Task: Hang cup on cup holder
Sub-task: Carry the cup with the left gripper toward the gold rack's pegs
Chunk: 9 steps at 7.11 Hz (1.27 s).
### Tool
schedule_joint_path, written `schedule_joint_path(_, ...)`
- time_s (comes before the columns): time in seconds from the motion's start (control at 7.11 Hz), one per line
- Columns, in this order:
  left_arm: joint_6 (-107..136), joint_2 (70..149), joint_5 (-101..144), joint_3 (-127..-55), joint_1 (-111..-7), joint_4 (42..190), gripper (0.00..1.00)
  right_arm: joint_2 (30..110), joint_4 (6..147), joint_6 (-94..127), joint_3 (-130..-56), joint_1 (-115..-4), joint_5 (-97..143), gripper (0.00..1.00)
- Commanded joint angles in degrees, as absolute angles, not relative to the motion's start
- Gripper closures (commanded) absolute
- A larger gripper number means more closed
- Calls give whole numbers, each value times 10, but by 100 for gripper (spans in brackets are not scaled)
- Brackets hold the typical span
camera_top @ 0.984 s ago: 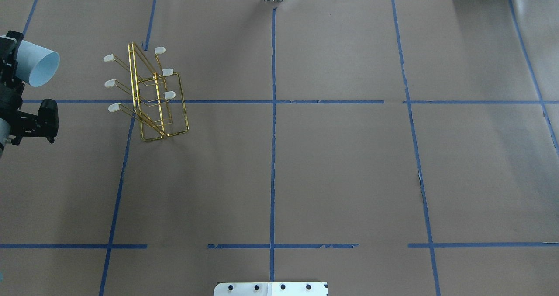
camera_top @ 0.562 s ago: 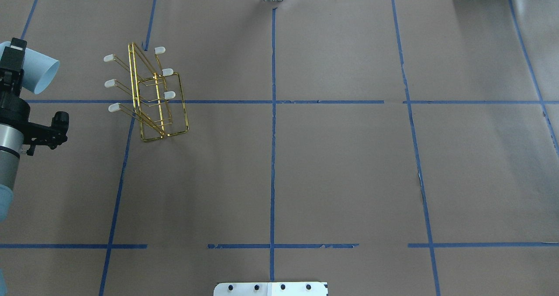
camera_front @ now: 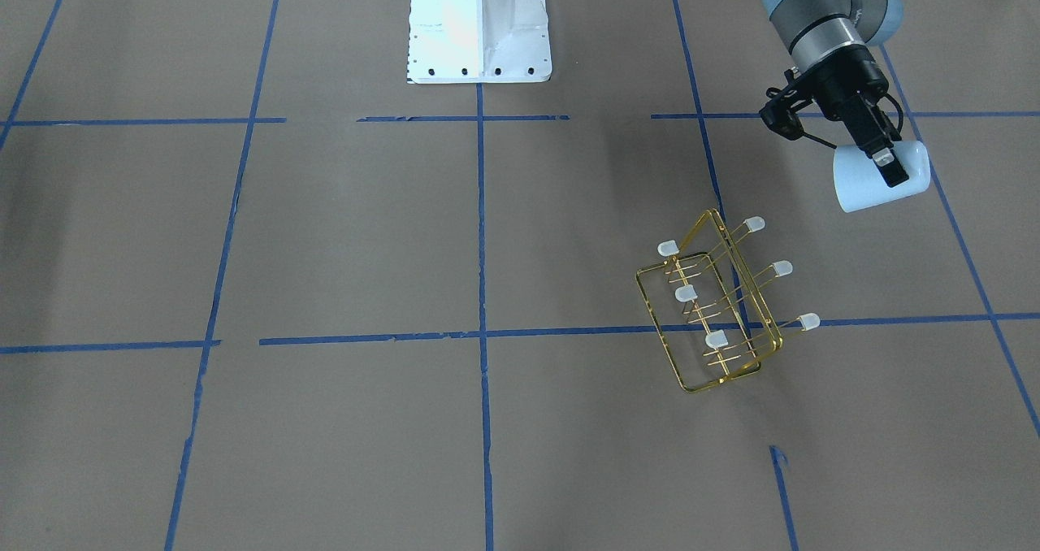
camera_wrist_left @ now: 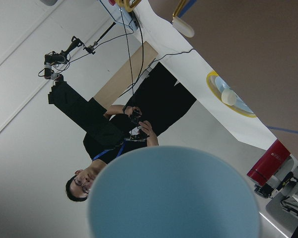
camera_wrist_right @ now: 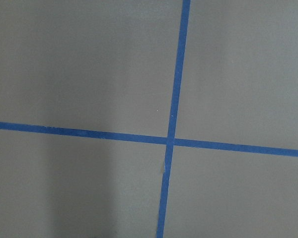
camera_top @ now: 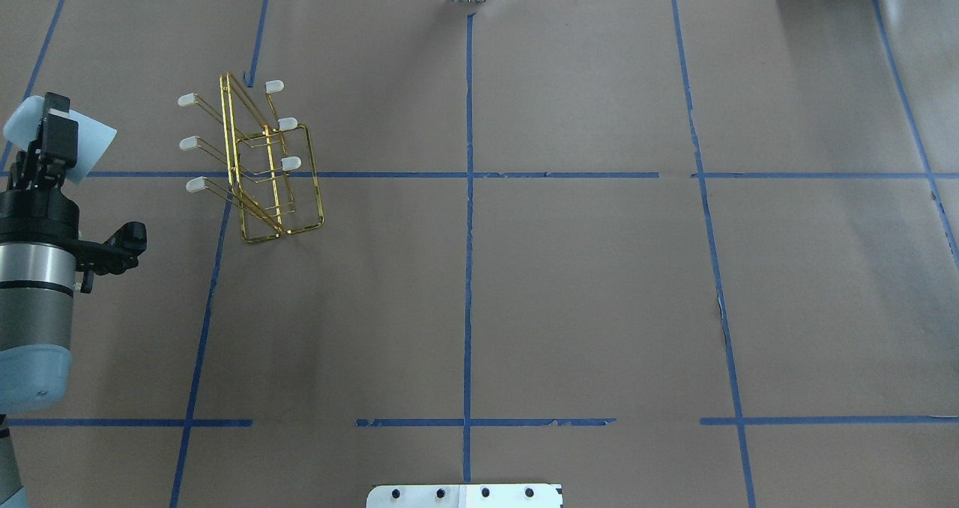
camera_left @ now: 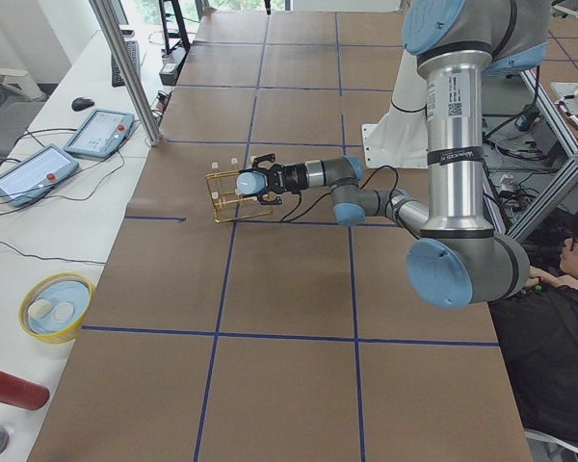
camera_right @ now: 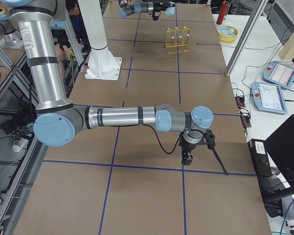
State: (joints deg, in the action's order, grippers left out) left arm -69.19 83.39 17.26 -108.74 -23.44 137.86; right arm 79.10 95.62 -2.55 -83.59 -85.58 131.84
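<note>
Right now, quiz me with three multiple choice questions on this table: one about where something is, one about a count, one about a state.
1. Where is the cup relative to the cup holder?
A. Hung on a prong.
B. Lying inside its base frame.
C. Off to the robot's left of it, not touching.

2. How many capped prongs does the cup holder have?
A. Four.
B. Six.
C. Eight.

3. What is the left end effector doing?
A. Shut on the cup.
B. Open and empty.
C. Gripping the holder's frame.

Answers:
1 C, the overhead view shows a plain gap between them.
2 B, three whitish caps show on each side of the frame.
3 A, a dark finger lies across the cup's wall and the cup is carried sideways.
</note>
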Motion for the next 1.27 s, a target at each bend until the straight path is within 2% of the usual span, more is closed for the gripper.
schedule_joint_path(0.0,-712,866,145,-1054,-224,1378,100,791,956,-25,-836,-856,1318,0)
schedule_joint_path(0.42,-730,926,106,-985,-221,1377,100,791,956,-25,-836,-855,1318,0)
schedule_joint_path(1.12,-730,939,64,-961,-186,1377,100,791,956,-25,-836,-856,1318,0)
